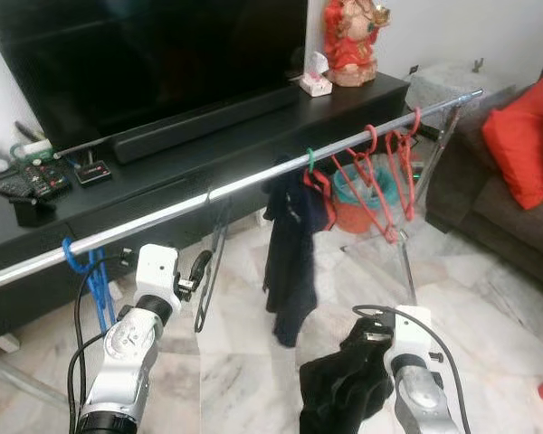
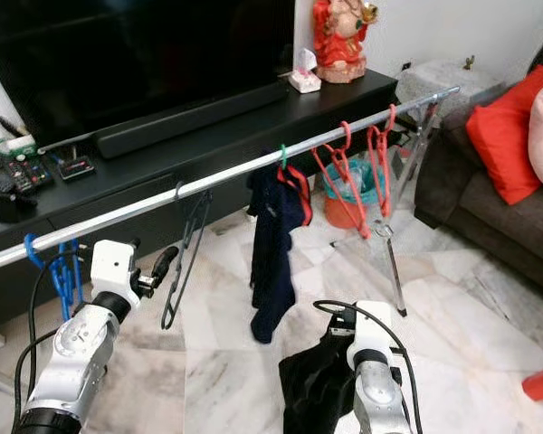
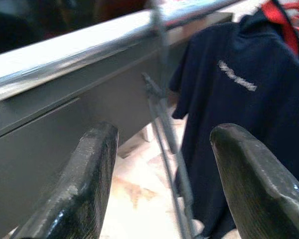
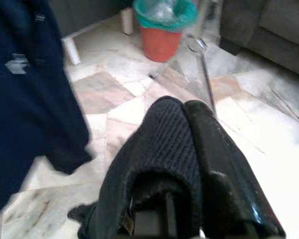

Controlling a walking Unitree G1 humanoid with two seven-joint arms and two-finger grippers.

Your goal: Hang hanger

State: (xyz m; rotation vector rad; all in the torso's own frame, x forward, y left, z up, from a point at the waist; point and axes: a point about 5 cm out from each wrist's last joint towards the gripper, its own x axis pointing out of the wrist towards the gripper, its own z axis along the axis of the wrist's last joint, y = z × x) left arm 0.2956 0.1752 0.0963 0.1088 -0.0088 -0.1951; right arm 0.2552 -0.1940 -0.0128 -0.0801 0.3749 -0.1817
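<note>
On the rail (image 1: 163, 210) I see the dark hanger (image 2: 185, 258) hooked on, hanging free between the blue hangers (image 1: 92, 276) and navy shirt (image 2: 273, 253). My L gripper (image 3: 162, 186) sits just in front of it, fingers spread, not touching. R gripper (image 4: 189, 164) is low, clamped on a black cloth (image 1: 344, 384).

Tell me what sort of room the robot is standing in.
Most likely a home living room doubling as a laundry-drying spot: a large television on a low black cabinet, a grey sofa with a red cushion, and a metal clothes rail carrying hangers and a navy shirt.
</note>
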